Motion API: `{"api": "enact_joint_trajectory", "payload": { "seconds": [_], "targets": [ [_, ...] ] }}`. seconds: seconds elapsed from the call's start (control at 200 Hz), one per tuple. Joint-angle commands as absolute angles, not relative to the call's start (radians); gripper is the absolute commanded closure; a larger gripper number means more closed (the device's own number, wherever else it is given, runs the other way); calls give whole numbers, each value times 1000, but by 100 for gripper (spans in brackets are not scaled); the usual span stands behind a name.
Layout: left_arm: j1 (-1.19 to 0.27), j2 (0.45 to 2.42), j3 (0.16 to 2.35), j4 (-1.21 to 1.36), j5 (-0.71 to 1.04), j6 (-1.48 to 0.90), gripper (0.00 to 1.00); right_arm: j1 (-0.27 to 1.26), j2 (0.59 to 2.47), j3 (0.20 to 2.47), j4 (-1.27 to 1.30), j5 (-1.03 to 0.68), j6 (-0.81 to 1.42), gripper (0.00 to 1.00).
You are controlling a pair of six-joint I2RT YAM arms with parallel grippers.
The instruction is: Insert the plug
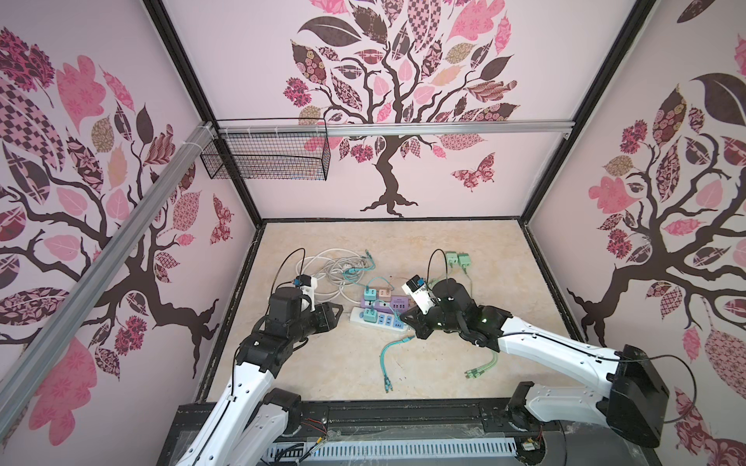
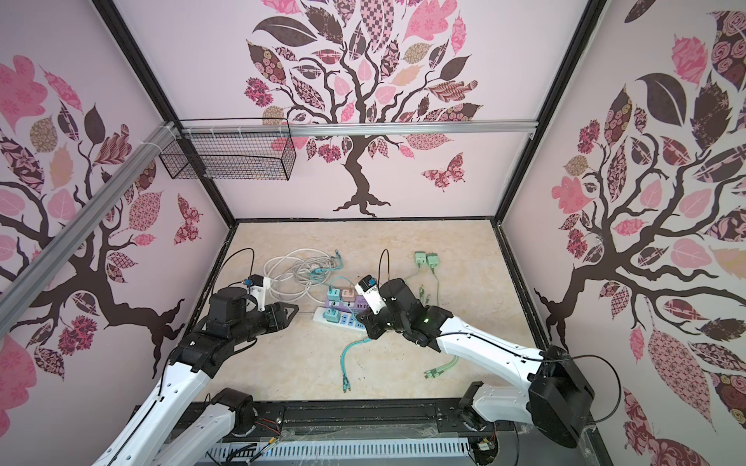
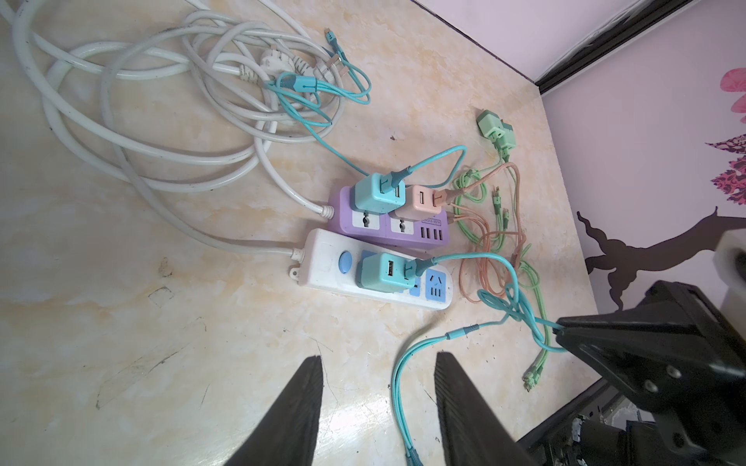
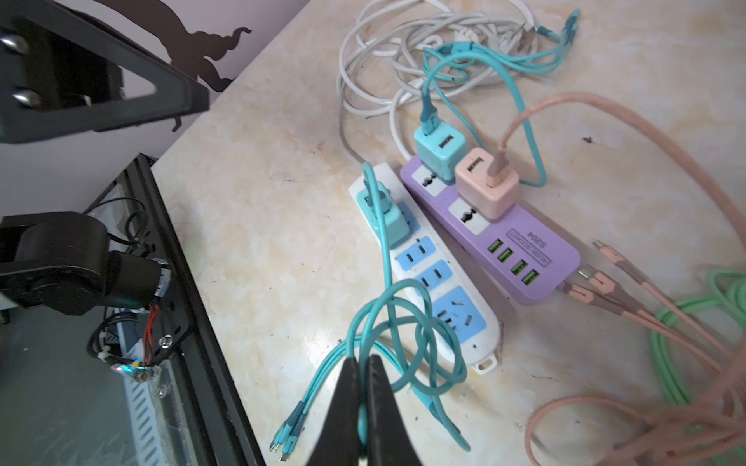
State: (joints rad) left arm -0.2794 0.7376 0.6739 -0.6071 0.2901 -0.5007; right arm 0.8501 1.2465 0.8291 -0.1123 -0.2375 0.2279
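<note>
Cable [image 4: 323,377] is pinched in closed right gripper [image 4: 362,359] just off end of strip [image 4: 484,339]. Plug [image 4: 393,222] is seated in strip by switch [image 3: 345,262], axis upright, USB face up. Left gripper [image 3: 379,357] is held half-open, empty.

White plastic power strip [image 3: 323,258] with blue sockets; purple power strip [image 3: 379,237]; teal charger cube [image 3: 379,274]; pink charger cube [image 3: 424,203]; teal cable [image 4: 323,377]; cream-marbled worktop [image 3: 161,322].
</note>
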Motion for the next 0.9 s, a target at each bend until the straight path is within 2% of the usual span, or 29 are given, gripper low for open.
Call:
{"api": "enact_joint_trajectory", "payload": {
  "seconds": [0.0, 0.325, 0.595, 0.765, 0.895],
  "targets": [
    [-275, 726, 696, -596, 288, -496, 51, 885, 1304, 890, -139, -225, 298, 93],
    [-275, 715, 694, -611, 284, -490, 51, 945, 1393, 909, -70, -294, 395, 92],
    [-274, 729, 689, -591, 295, -499, 51, 956, 1426, 873, -45, -346, 414, 86],
    [-275, 729, 691, -595, 296, -497, 51, 956, 1440, 857, -43, -309, 405, 79],
    [-275, 730, 691, -597, 299, -499, 51, 956, 1440, 881, -90, -280, 374, 65]
  ]
}}
